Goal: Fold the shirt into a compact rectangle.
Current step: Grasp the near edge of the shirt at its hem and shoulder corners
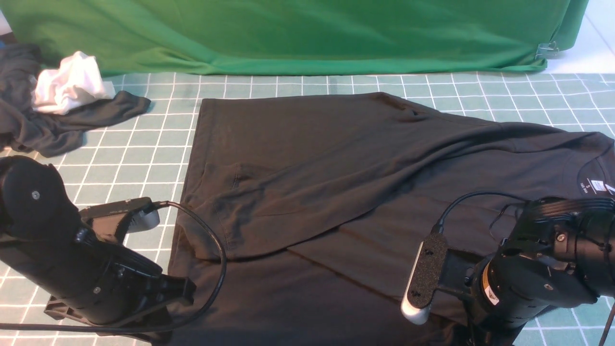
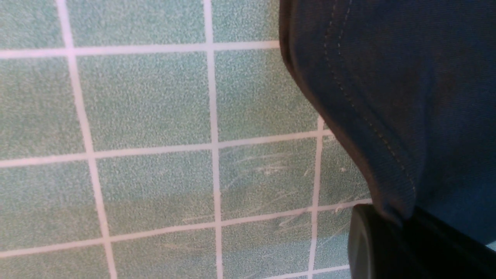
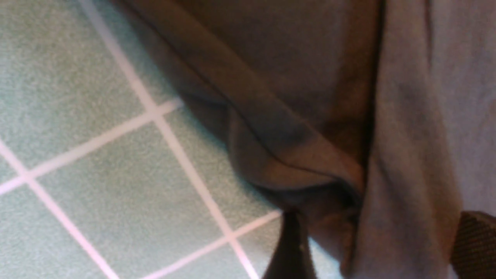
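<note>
Two black arms crowd the near edge of my feed, one on each side of the single black shirt [image 1: 336,168]. It lies spread across the green gridded mat [image 1: 134,158], with its collar and one white neck label [image 1: 597,185] to the right and one flap folded over the body. My left gripper [image 2: 410,236] pinches the stitched hem; my right gripper [image 3: 381,248] is closing on a bunched fold. Far left, one dark garment [image 1: 43,125] sits bunched with one white cloth [image 1: 67,89]. One green backdrop [image 1: 288,33] hangs behind.
</note>
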{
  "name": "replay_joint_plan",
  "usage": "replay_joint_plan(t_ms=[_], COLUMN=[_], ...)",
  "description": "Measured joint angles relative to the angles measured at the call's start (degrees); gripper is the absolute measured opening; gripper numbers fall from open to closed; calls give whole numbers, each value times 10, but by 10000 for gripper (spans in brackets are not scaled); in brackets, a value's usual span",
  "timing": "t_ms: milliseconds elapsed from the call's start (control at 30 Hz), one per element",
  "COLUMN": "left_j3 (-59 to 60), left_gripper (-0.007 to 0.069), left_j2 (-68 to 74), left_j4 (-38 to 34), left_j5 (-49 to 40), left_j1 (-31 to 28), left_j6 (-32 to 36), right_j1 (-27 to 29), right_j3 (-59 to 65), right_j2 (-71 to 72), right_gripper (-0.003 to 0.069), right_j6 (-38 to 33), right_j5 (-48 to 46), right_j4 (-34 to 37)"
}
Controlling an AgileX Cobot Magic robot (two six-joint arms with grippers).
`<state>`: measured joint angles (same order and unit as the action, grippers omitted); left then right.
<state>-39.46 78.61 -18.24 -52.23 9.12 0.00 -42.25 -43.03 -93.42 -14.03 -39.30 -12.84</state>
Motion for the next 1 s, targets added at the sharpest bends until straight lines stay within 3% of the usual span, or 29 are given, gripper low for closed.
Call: replay_joint_plan(t_ms=[167, 233, 267, 333, 433, 633, 800, 1000], left_j3=[0, 0, 0, -8, -30, -50, -50, -13], left_gripper=[13, 13, 13, 13, 13, 13, 13, 13], left_j2=[0, 0, 0, 0, -1, -13, -34, -73], left_j4=[0, 0, 0, 12, 41, 60, 61, 32], left_j5=[2, 9, 10, 9, -13, -47, -77, -85], left_j1=[0, 0, 0, 0, 0, 0, 0, 0], left_j6=[0, 0, 0, 0, 0, -11, -12, -12], right_j1=[-1, -1, -1, -1, -1, -16, -57, -107], right_j3=[-2, -2, -2, -2, -2, -3, 11, 54], right_j2=[-3, -5, -4, -8, -8, 9, 59, 105], right_gripper=[388, 299, 289, 136, 55, 44, 43, 43], right_j6=[-2, -4, -4, -5, -5, 11, 36, 119], right_j5=[0, 2, 3, 5, -1, -47, -95, -116], right_j4=[1, 0, 0, -7, -12, -11, 29, 64])
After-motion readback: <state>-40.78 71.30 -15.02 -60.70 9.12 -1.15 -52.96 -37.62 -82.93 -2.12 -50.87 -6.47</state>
